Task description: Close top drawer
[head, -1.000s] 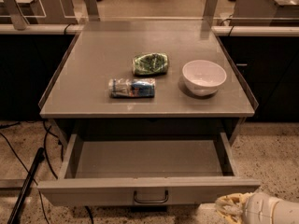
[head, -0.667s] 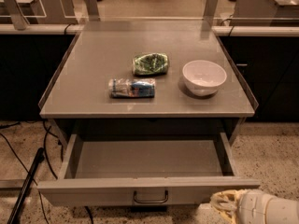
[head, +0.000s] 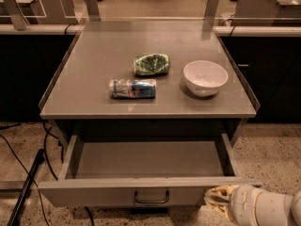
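Observation:
The top drawer (head: 141, 192) is pulled far out of the grey cabinet and is empty inside. Its long flat front panel faces me at the bottom, with a small dark handle (head: 151, 197) at its centre. My gripper (head: 217, 199) comes in from the bottom right on a white arm (head: 263, 206). Its yellowish tip sits against the right end of the drawer's front panel, just under the top edge.
On the cabinet top (head: 94, 69) lie a white bowl (head: 205, 77), a green crumpled bag (head: 151, 64) and a plastic bottle (head: 132, 88) on its side. Black cables (head: 23, 166) and a dark pole run along the speckled floor at the left. A glass partition stands behind the cabinet.
My gripper and arm have shifted slightly left and up, closer against the drawer's front panel. The drawer looks very slightly less open.

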Action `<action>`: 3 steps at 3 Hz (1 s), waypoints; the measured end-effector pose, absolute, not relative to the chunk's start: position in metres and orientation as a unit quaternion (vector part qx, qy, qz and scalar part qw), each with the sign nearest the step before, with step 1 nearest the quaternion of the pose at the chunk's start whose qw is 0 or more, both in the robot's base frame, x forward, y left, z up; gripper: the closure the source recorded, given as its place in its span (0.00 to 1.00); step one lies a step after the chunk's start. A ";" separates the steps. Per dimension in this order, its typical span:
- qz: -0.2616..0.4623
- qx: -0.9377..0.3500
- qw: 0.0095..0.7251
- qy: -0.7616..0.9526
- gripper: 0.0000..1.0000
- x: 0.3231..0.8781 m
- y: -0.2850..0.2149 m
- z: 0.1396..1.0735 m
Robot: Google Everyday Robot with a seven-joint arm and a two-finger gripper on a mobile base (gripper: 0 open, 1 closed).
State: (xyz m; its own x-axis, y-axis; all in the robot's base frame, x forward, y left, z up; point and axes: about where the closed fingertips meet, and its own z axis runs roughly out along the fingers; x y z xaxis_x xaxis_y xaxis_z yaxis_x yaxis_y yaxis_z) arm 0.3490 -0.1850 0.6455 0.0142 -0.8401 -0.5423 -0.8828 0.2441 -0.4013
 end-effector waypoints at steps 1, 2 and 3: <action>0.031 -0.615 0.365 0.698 1.00 0.361 -0.178 0.642; 0.033 -0.615 0.373 0.694 1.00 0.372 -0.171 0.641; 0.030 -0.615 0.381 0.690 1.00 0.389 -0.164 0.643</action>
State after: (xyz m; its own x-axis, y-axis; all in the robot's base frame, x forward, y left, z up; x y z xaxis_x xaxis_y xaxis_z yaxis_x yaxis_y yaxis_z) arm 0.3886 -0.1640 0.6433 0.0471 -0.8253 -0.5627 -0.8710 0.2419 -0.4276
